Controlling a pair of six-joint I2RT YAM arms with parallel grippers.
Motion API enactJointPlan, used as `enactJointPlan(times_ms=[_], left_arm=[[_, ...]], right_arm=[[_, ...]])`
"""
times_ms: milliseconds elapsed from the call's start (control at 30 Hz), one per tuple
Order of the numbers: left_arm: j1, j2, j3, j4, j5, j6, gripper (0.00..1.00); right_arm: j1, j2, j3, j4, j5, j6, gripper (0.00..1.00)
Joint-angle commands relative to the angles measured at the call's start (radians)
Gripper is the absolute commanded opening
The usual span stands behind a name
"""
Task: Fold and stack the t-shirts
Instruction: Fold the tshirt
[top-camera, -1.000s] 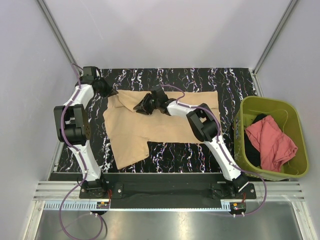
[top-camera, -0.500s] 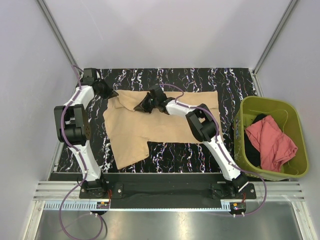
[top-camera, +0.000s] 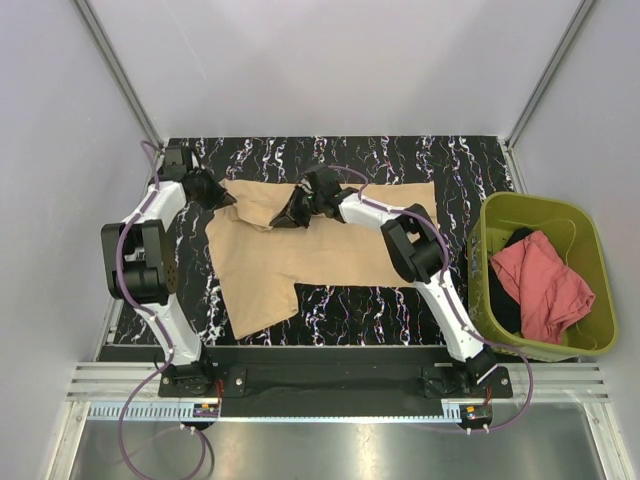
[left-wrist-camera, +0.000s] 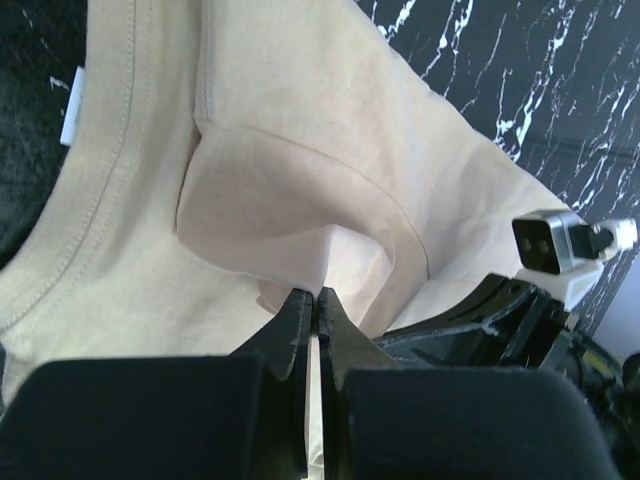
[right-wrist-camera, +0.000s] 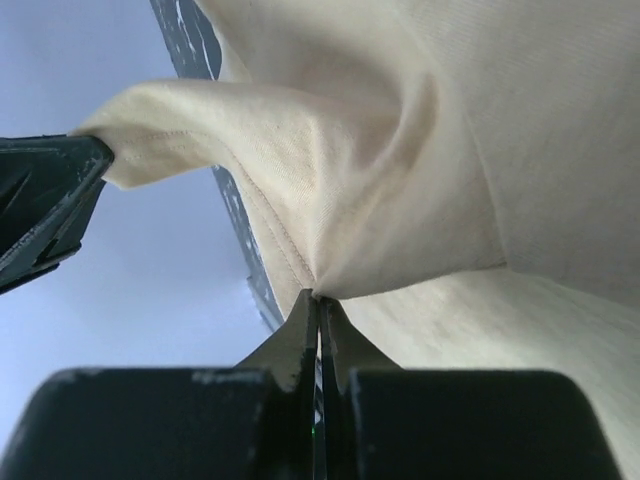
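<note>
on the black white-veined table (top-camera: 400, 160), walled by pale grey panels (top-camera: 330, 70), the tan shirt (top-camera: 300, 250) lies spread toward 10 o'clock, its far edge pinched by the left claw (top-camera: 228, 200) and the right claw (top-camera: 280, 222), while the red shirt (top-camera: 545, 285) sits in the green bin (top-camera: 590, 350) at 3 o'clock.

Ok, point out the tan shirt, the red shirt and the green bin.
tan t-shirt (top-camera: 325, 255): top view, flat middle panel.
salmon-red t-shirt (top-camera: 545, 285): top view, bunched upper fold.
green bin (top-camera: 550, 214): top view, far inner wall.
</note>
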Motion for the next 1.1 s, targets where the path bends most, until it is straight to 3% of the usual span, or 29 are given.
enactJointPlan(times_ms=[0, 333, 700, 900, 1000, 1033, 1067], left_arm=[[0.005, -0.075, -0.032, -0.008, 0.013, 0.006, 0.0], [0.006, -0.112, -0.122, -0.042, 0.014, 0.027, 0.01], [0.008, -0.133, -0.153, -0.103, -0.013, 0.056, 0.02], [0.012, -0.143, -0.176, -0.146, -0.039, 0.07, 0.03], [0.02, -0.181, -0.2, -0.183, -0.083, 0.075, 0.08], [0.024, -0.199, -0.208, -0.191, -0.105, 0.076, 0.2], [0.029, -0.222, -0.219, -0.192, -0.117, 0.078, 0.23]], right_arm=[[-0.027, -0.043, 0.043, -0.029, -0.153, -0.01, 0.0], [-0.064, -0.034, 0.017, -0.086, -0.311, -0.039, 0.0], [-0.076, -0.037, -0.014, -0.101, -0.358, -0.059, 0.0], [-0.092, -0.028, -0.018, -0.117, -0.365, -0.076, 0.05], [-0.103, -0.032, -0.024, -0.138, -0.367, -0.091, 0.14], [-0.103, -0.034, -0.021, -0.147, -0.367, -0.102, 0.18], [-0.104, -0.041, -0.017, -0.181, -0.367, -0.116, 0.22]])
